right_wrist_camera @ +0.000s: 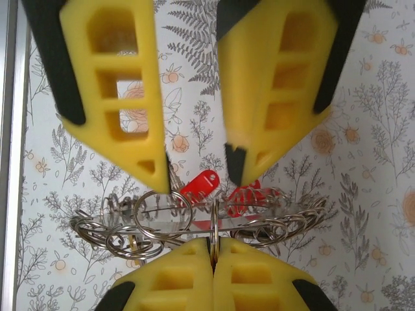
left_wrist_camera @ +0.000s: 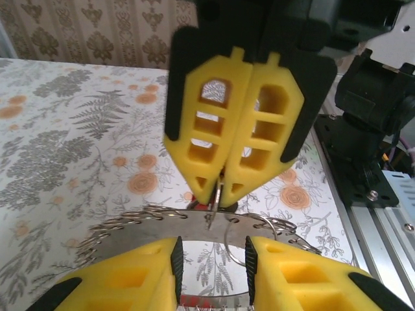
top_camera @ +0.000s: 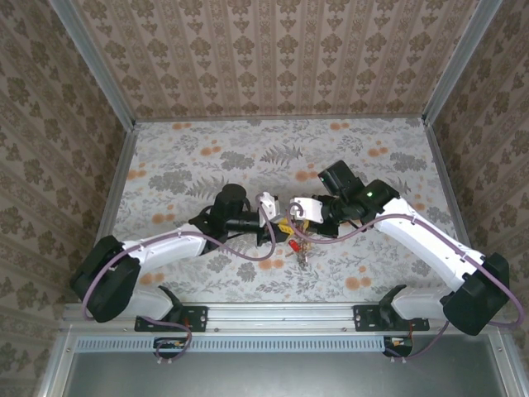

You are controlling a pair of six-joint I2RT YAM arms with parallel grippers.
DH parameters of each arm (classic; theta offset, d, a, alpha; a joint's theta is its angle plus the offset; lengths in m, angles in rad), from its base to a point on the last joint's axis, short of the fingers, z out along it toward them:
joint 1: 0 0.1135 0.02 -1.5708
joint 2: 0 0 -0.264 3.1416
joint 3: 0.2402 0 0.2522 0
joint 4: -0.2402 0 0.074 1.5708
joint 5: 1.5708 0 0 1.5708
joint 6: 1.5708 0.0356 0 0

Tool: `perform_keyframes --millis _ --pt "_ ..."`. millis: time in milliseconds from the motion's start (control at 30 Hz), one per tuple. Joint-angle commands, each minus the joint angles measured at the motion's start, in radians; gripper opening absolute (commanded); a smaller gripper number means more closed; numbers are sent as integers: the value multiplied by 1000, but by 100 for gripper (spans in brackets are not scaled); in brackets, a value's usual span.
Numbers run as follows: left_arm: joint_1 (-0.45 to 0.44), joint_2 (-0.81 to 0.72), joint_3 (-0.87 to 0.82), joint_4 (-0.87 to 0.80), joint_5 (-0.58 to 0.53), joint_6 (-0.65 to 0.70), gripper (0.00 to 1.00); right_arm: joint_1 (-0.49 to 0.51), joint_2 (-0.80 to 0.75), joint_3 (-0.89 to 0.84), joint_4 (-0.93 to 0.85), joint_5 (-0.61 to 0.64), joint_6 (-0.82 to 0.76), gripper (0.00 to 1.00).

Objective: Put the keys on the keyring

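Red-tagged keys [right_wrist_camera: 198, 185] near level grey keyring [right_wrist_camera: 188, 225]

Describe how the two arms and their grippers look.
Left arm and right arm: white links, black joints, a mauve cable looping alongside each. A green light glows on the right. Left gripper and right gripper: yellow wedge fingers with cut-out windows, black backs.

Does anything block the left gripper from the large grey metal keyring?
Nothing visible does. The open left gripper faces the large grey metal keyring directly; the right gripper is shut on a small wire ring on its rim; small wire rings and red-tagged keys cluster beside it.
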Motion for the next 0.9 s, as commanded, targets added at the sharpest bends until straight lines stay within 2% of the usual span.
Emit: perform_keyframes --millis 0,267,667,867 --pt "-10 1 24 30 26 30 32 8 8 51 -10 2 -17 0" --pt "-19 -2 44 32 -13 34 25 19 19 55 -2 -13 -14 0" --pt "-21 -2 53 67 -17 20 23 23 12 29 18 -28 -5 0" --pt "-37 25 72 68 -16 19 9 23 7 22 48 -46 5 0"
